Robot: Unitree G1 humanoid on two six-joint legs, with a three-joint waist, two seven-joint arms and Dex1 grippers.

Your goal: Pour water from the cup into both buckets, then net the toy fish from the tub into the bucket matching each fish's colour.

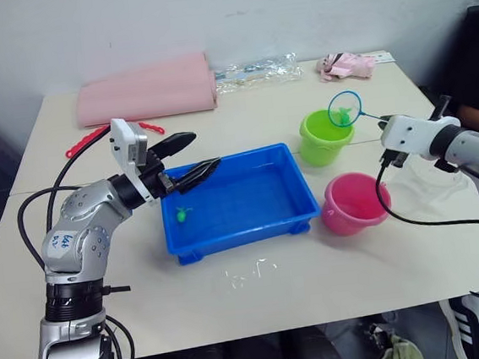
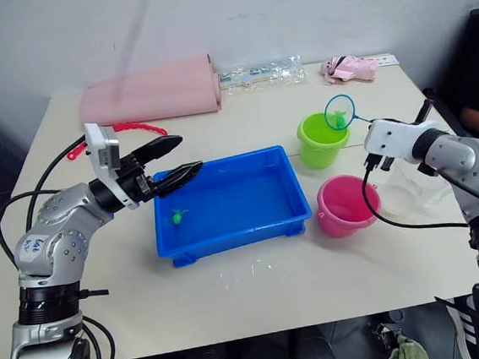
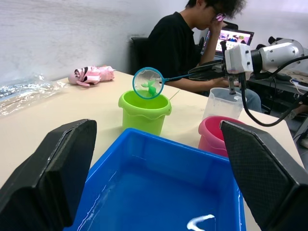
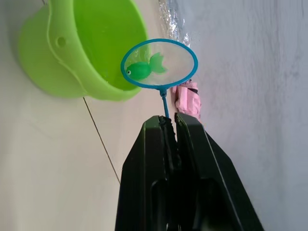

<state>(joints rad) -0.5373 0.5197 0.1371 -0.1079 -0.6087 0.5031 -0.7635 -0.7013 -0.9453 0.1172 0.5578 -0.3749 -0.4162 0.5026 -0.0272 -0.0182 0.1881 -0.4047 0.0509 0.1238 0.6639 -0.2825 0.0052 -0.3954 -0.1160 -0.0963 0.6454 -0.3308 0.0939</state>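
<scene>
Writing: I read a small handwritten label on the left arm's grey shoulder housing, but I cannot make out the characters.
Landmark: I place everything by the shallow rectangular bright blue plastic tub (image 1: 240, 198), which sits near the middle of the pale table (image 1: 334, 281).
Net: I see the small round net with a blue hoop and pale mesh (image 4: 159, 63) raised over the rim of the lime green plastic bucket (image 1: 325, 136), which stands just beyond the tub's far right corner.
Right gripper: my right gripper (image 4: 169, 126) is clenched on the net's thin stick handle, to the right of the tub and beyond the pink plastic bucket (image 1: 355, 202).
Fish in net: a tiny green plastic fish (image 4: 144, 68) lies in the mesh, above the green bucket's mouth.
Fish in tub: a second tiny green fish (image 1: 182, 213) rests in the tub near its left wall.
Left gripper: my left gripper (image 1: 189, 158) hovers spread wide and holding nothing over the tub's left rim.
Pink bucket: it stands just right of the tub's near right corner.
Cup: a clear see-through plastic cup (image 3: 224, 103) stands right of the tub, beyond the pink bucket.
Surface: a few water drops (image 1: 250, 273) lie on the table just in front of the tub.
Room: beyond the tub lie a folded pink cloth (image 1: 148, 90), a crinkled clear plastic bag (image 1: 260, 71) and a small pink toy (image 1: 346, 66); a person in black (image 3: 183, 48) sits past the table's right edge by a laptop (image 3: 234, 39).
</scene>
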